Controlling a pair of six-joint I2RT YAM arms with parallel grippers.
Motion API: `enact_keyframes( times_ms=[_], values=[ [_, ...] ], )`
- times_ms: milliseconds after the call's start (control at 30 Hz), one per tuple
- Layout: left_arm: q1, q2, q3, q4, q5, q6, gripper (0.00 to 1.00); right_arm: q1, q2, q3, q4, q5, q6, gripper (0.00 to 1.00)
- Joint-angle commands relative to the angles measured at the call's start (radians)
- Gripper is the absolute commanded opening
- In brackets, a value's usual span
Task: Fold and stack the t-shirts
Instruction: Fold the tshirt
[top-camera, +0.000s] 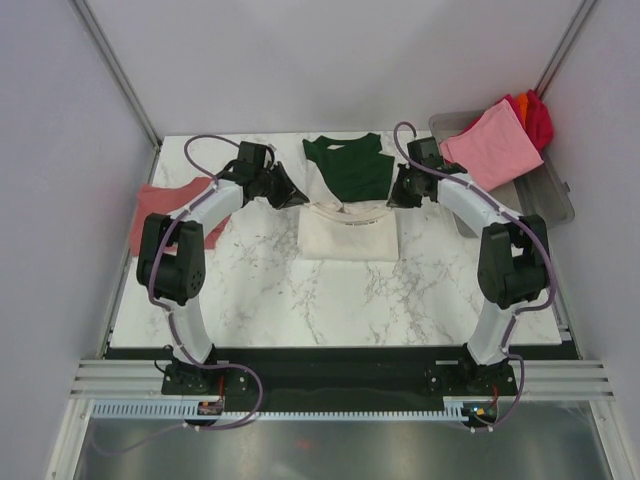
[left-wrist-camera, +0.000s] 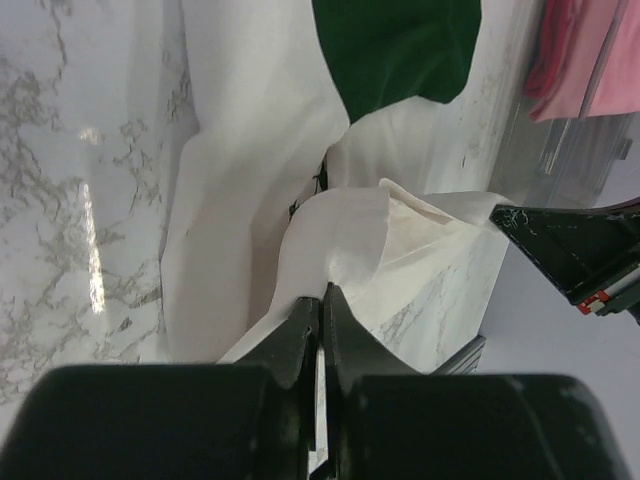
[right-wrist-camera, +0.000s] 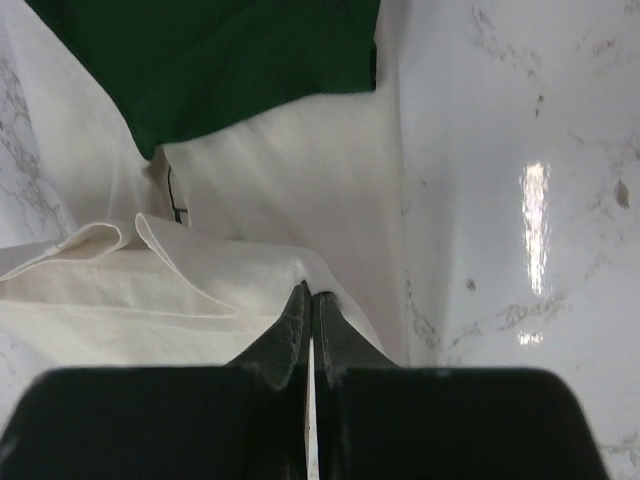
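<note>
A cream-white t-shirt (top-camera: 348, 230) lies half folded in the middle of the marble table, its far part lifted. My left gripper (top-camera: 297, 193) is shut on its far left edge (left-wrist-camera: 330, 262). My right gripper (top-camera: 397, 195) is shut on its far right edge (right-wrist-camera: 250, 275). A dark green t-shirt (top-camera: 350, 165) lies flat just behind the cream one and shows in both wrist views (left-wrist-camera: 400, 50) (right-wrist-camera: 210, 60). A dusty brick-red t-shirt (top-camera: 165, 215) lies at the table's left edge, partly under my left arm.
A grey bin (top-camera: 545, 190) stands at the back right with pink (top-camera: 492, 145) and red (top-camera: 538, 118) cloth draped over it. The enclosure walls close in behind and at both sides.
</note>
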Motion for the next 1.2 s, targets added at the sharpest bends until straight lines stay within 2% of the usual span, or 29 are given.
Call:
enact_keyframes(
  times_ms=[0, 133, 167, 200, 233, 267, 300, 333, 533, 567, 667, 767, 1000, 1167],
  values=[
    [0.03, 0.07, 0.118, 0.01, 0.026, 0.021, 0.02, -0.024, 0.073, 0.127, 0.02, -0.021, -0.003, 0.0],
    [0.052, 0.183, 0.247, 0.001, 0.07, 0.016, 0.02, -0.044, 0.165, 0.222, 0.02, -0.036, 0.006, 0.01],
    [0.055, 0.205, 0.294, -0.015, 0.07, 0.022, 0.08, -0.051, 0.207, 0.264, 0.017, -0.045, 0.005, 0.07],
    [0.061, 0.229, 0.317, -0.025, 0.07, 0.024, 0.45, -0.053, 0.224, 0.282, 0.008, -0.044, 0.005, 0.5],
    [0.061, 0.264, 0.336, -0.026, 0.075, 0.04, 0.64, -0.056, 0.235, 0.289, 0.007, -0.036, 0.014, 0.69],
    [0.063, 0.275, 0.365, -0.057, 0.071, 0.053, 0.84, -0.059, 0.235, 0.285, 0.007, -0.021, 0.014, 0.79],
    [0.063, 0.268, 0.365, -0.059, 0.066, 0.077, 0.94, -0.059, 0.228, 0.276, 0.015, -0.015, 0.011, 0.86],
    [0.063, 0.254, 0.357, -0.059, 0.063, 0.088, 0.98, -0.059, 0.215, 0.257, 0.026, -0.01, 0.0, 0.87],
    [0.043, 0.073, 0.166, -0.052, -0.029, 0.132, 1.0, -0.065, 0.021, -0.018, 0.159, -0.038, -0.01, 0.83],
    [0.035, 0.046, 0.103, -0.049, -0.04, 0.139, 1.0, -0.067, -0.037, -0.105, 0.181, -0.052, -0.009, 0.82],
    [0.0, -0.095, -0.03, -0.026, -0.077, 0.148, 0.99, -0.065, -0.134, -0.251, 0.237, -0.095, -0.01, 0.79],
    [-0.014, -0.16, -0.15, 0.009, -0.086, 0.143, 0.98, -0.065, -0.205, -0.362, 0.282, -0.128, -0.012, 0.76],
    [-0.058, -0.254, -0.311, 0.047, -0.052, 0.14, 0.93, -0.067, -0.274, -0.496, 0.3, -0.22, -0.021, 0.71],
    [-0.072, -0.272, -0.377, 0.061, -0.046, 0.14, 0.89, -0.065, -0.289, -0.566, 0.305, -0.214, -0.041, 0.67]
  ],
)
